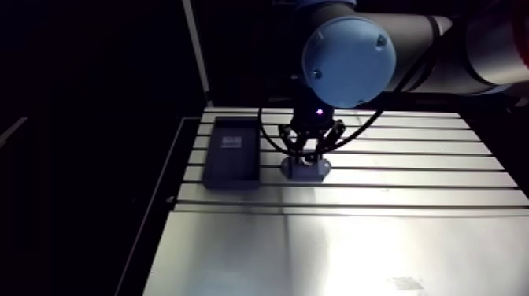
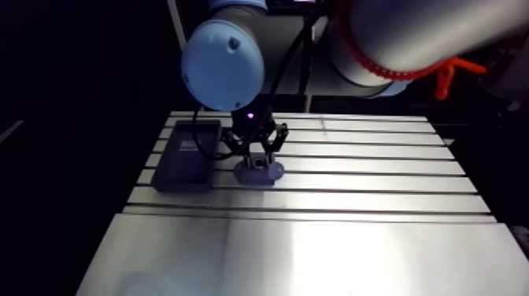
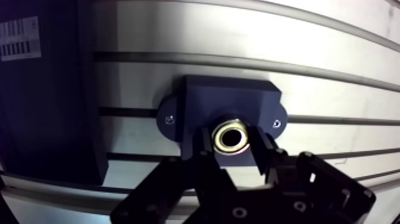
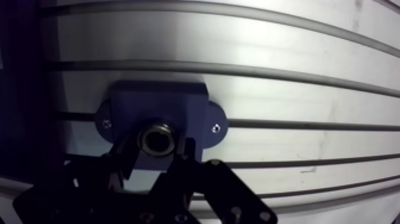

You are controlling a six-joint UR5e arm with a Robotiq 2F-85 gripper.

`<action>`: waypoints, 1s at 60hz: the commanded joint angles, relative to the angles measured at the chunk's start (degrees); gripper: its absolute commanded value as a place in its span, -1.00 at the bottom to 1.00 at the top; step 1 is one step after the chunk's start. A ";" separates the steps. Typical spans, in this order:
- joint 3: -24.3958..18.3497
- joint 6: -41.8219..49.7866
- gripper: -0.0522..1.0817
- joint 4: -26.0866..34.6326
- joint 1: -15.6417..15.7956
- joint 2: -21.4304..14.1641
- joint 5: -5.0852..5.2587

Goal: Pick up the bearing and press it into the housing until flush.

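The bearing (image 3: 232,136), a small ring with a brassy, polished face and a dark centre hole, sits at the mouth of the bore in the housing (image 3: 229,98). The gripper (image 3: 233,146) pinches it, one dark finger (image 3: 205,149) against each side.

The step in hand looks like the press. It is best done with the ring kept square to the bore and pushed straight down. The jaws will probably need to let go before the face can come level.

The housing is a matte, dark blue block with rounded ears, each carrying a small screw. It stands across the grooves of the brushed aluminium table (image 1: 393,252), toward the far edge. A dark, shallow tray (image 1: 232,151) with a pale label lies beside it, nearer the far-left corner.
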 commanded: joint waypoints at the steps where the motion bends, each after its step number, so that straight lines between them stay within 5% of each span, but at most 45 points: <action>1: 0.03 0.40 -0.09 0.01 -0.07 -0.01 -0.08; 2: -0.04 0.17 -0.57 0.01 -0.01 -0.01 -0.16; 6: -0.05 0.05 -0.88 0.01 -0.08 -0.25 -0.25; 60: -4.71 0.56 -0.87 8.40 0.18 -6.77 0.71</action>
